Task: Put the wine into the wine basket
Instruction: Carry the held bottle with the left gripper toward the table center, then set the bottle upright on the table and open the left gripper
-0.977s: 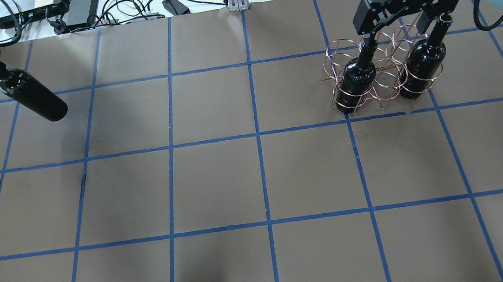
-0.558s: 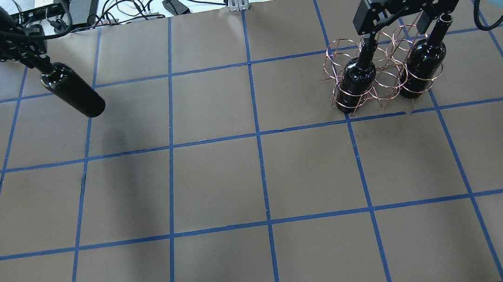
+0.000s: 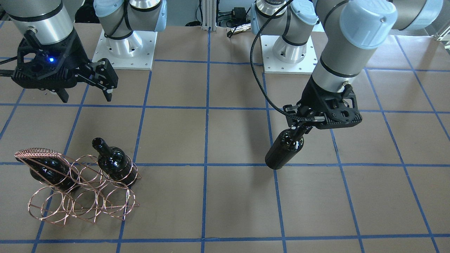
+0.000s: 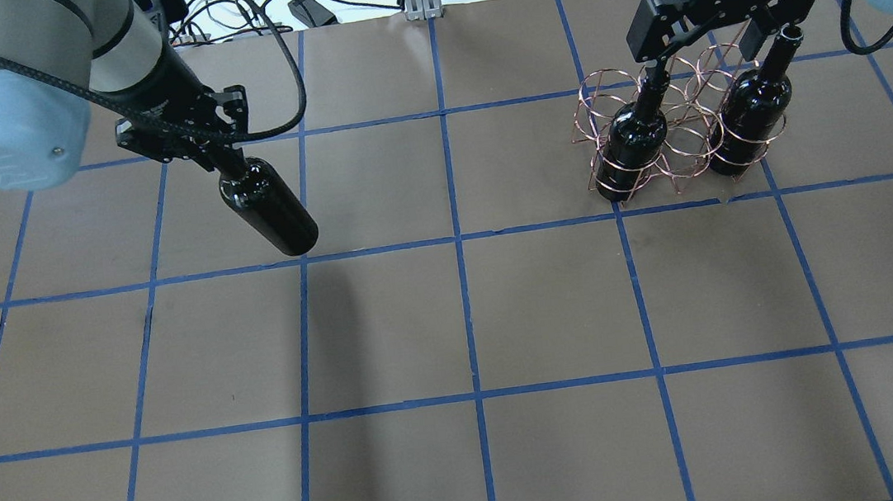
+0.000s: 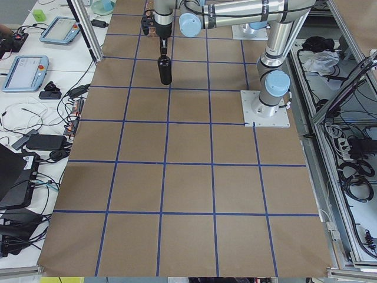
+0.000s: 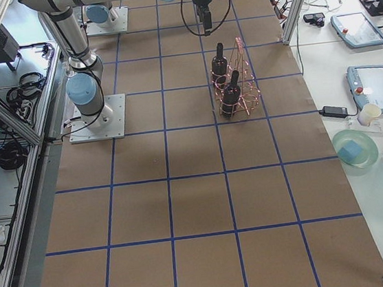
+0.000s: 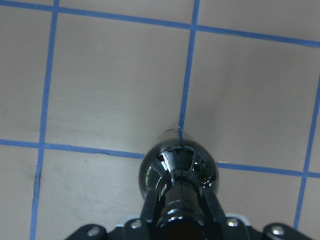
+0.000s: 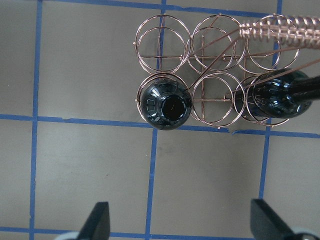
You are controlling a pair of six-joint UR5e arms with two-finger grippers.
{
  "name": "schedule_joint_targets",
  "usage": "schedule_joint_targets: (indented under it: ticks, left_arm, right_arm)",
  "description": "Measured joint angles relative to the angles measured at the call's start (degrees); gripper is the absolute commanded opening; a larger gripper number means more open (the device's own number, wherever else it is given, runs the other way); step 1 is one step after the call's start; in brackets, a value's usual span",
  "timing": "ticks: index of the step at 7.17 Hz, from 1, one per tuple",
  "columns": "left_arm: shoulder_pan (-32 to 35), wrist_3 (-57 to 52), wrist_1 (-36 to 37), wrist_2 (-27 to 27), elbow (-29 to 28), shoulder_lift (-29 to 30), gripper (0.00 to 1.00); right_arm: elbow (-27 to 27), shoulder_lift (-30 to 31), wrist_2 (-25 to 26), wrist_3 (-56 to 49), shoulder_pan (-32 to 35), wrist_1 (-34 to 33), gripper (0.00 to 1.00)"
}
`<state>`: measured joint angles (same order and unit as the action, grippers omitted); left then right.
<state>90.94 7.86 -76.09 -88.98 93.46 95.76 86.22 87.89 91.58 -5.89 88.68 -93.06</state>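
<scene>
**Wine basket** (image 8: 216, 100): copper wire, six round rings in two rows of three, with a coiled handle (image 3: 37, 152) on top. It stands on the counter (image 4: 553, 314) on the robot's right side. Two dark glass wine bottles stand upright in it, necks up, in the two end rings of the row nearer the robot. The inner bottle (image 4: 634, 139) is at the end toward the counter's middle and the outer bottle (image 4: 748, 115) at the other end, with one ring between them. The wire circles each body, and both necks rise above the rings.

**Right tool** (image 4: 702, 41): spread wide and gripping nothing. It hangs above the basket, clear of both bottles and of the wire. In its own wrist view the two fingertips (image 8: 100, 220) show at the bottom edge, far apart, with the basket below them.

**Left tool** (image 4: 228, 164): clamped on the neck of the third wine bottle (image 4: 268, 207), with one finger (image 7: 149, 210) on each side of the neck. The bottle hangs base down, off the counter, and its shadow falls on the brown paper. It is over the robot's left half of the counter, well apart from the basket, with the centre blue tape line (image 4: 462, 282) between them.

**Far edge**: cables (image 4: 239, 11) lie beyond the paper.
</scene>
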Motion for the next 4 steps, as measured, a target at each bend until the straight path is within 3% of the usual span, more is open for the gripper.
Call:
schedule_joint_targets:
  ticks: [4]
  left_arm:
    - [2.73,0.95,-0.07,-0.19,8.29,-4.56,0.0]
  right_arm:
    - [0.0,0.0,0.0,0.0,-0.03,0.0,1.0]
